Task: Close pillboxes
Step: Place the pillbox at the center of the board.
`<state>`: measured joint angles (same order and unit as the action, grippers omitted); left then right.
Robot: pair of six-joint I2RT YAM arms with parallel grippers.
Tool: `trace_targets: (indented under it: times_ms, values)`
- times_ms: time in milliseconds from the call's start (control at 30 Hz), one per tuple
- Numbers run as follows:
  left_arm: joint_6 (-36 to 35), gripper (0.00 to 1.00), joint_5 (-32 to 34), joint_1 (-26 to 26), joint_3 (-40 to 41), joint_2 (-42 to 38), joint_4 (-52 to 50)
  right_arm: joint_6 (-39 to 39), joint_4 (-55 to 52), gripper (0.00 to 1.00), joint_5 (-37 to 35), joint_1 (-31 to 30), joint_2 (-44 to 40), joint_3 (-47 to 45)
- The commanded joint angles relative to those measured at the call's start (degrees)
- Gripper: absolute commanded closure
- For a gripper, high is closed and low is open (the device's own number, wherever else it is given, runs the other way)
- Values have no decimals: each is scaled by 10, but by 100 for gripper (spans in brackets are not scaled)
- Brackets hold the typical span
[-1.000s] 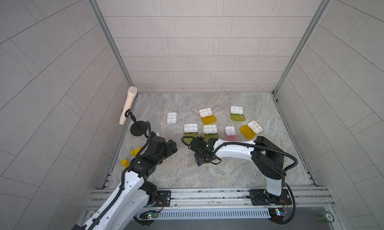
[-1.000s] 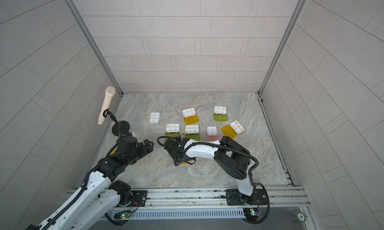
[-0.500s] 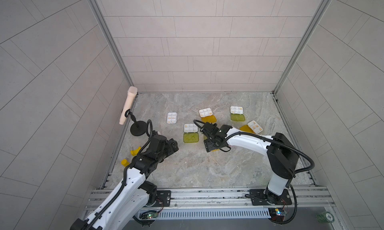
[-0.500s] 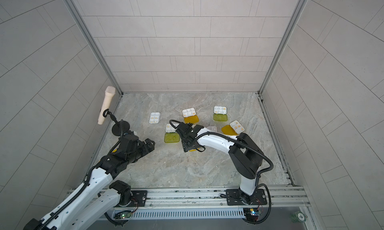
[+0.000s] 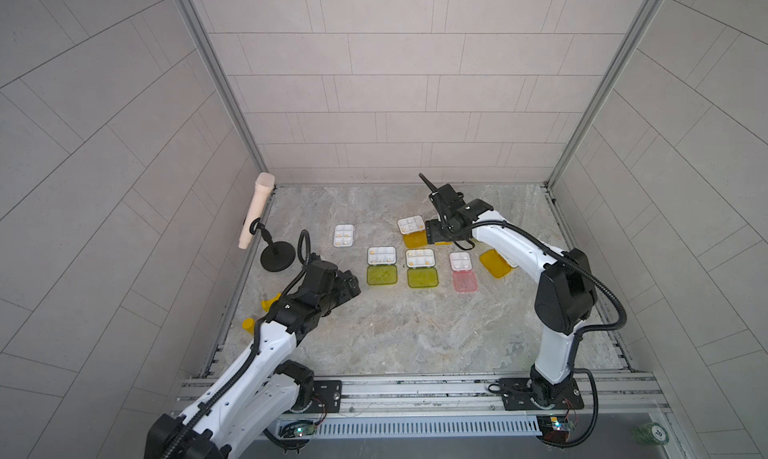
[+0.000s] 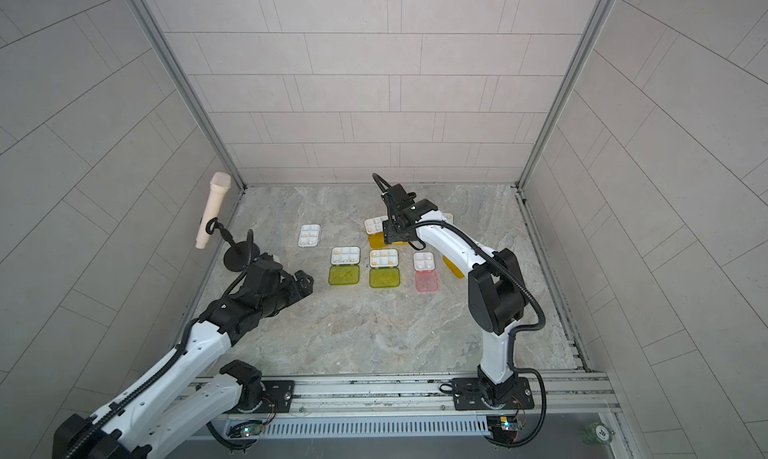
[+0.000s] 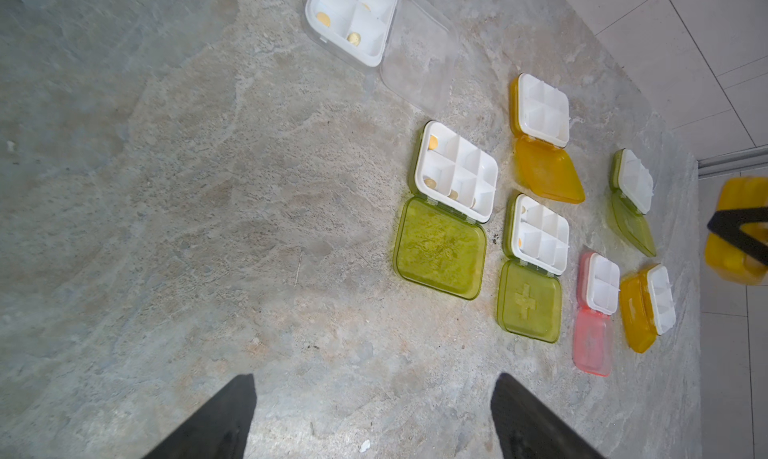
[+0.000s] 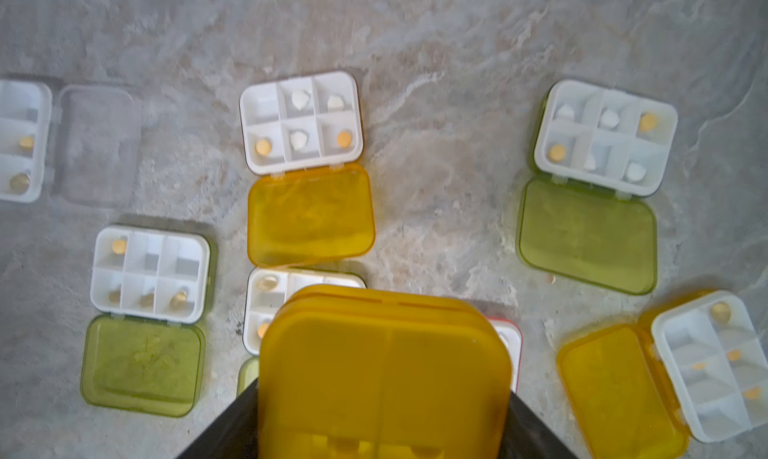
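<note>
Starting on the left, your left end effector (image 5: pixel 352 285) hangs low over bare tabletop (image 5: pixel 395 332). Its jaws are spread wide with nothing between them, and it's near the first green pillbox (image 5: pixel 381 266) without touching it.

Moving across, you've got a bunch of pillboxes lying open with their lids flopped flat:
- the clear pillbox (image 5: pixel 344 234)
- that first green pillbox
- the second green pillbox (image 5: pixel 421 268)
- the back orange pillbox (image 5: pixel 411 230), just behind those two
- the pink pillbox (image 5: pixel 461 270)
- the tilted orange pillbox (image 5: pixel 494 263), half tucked under the right arm
- the third green pillbox (image 8: pixel 594 187), further back

Both top views hide that last one behind the arm, but the right wrist view shows it open too. Most trays have a few pills (image 8: pixel 264 147) in them.

Over on the right, your right end effector (image 5: pixel 438 234) has its jaws set wide around the held orange pillbox (image 8: pixel 382 374). The lid looks shut, and the box seems lifted off the tabletop above the back of the group.

So I'd call it one of eight closed, with seven lids to go. The held one also needs setting down somewhere out of the way.
</note>
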<state>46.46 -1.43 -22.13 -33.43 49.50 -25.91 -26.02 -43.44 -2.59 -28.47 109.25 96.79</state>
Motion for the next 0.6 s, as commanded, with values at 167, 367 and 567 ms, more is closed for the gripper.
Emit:
trace_targets:
  times_ms: [167,367,567]
  values:
    - [-11,7,0,5,-21,19,8,59,-42,21,3,48,88,112]
    - [-13,7,2,7,-26,24,7,76,-41,21,14,69,138,145]
    - [-13,7,3,9,-37,43,11,83,-46,21,23,80,191,194]
